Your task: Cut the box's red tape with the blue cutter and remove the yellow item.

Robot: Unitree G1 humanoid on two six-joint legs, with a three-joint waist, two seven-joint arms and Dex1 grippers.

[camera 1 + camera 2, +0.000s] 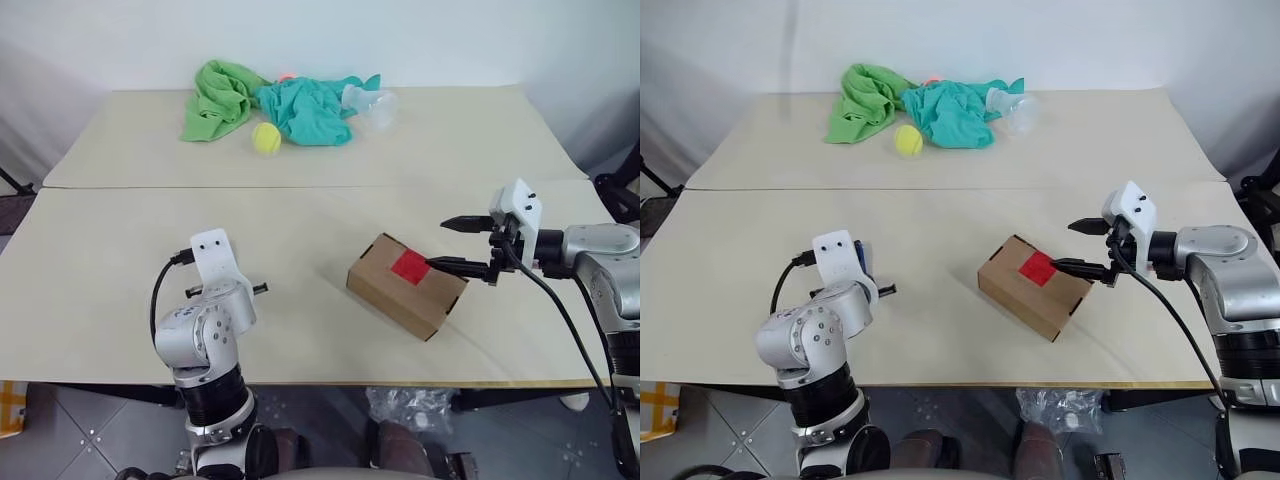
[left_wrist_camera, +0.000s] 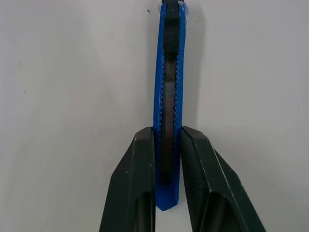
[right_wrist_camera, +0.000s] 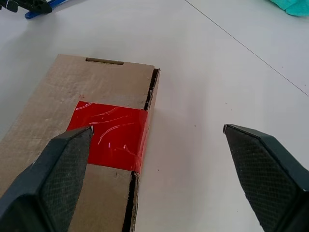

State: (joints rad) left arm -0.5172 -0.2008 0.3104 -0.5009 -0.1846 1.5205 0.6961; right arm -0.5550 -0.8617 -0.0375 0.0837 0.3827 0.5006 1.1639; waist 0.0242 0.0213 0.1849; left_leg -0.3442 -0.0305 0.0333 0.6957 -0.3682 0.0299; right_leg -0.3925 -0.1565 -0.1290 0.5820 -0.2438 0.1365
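Left hand (image 2: 166,186) around blue cutter (image 2: 169,96), lengthwise along fingers (image 2: 133,188).

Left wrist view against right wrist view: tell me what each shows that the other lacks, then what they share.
The left wrist view alone gives the left gripper shut on the blue cutter, its ridged slider facing the camera. The right wrist view alone gives the box, the red tape across its flap seam and the open right gripper. Both share the pale table and the cutter.

Silver jointed arms were seen, each capped by a white bracket; black cables were looped alongside, and textured black fingers (image 3: 67,164) were fitted.
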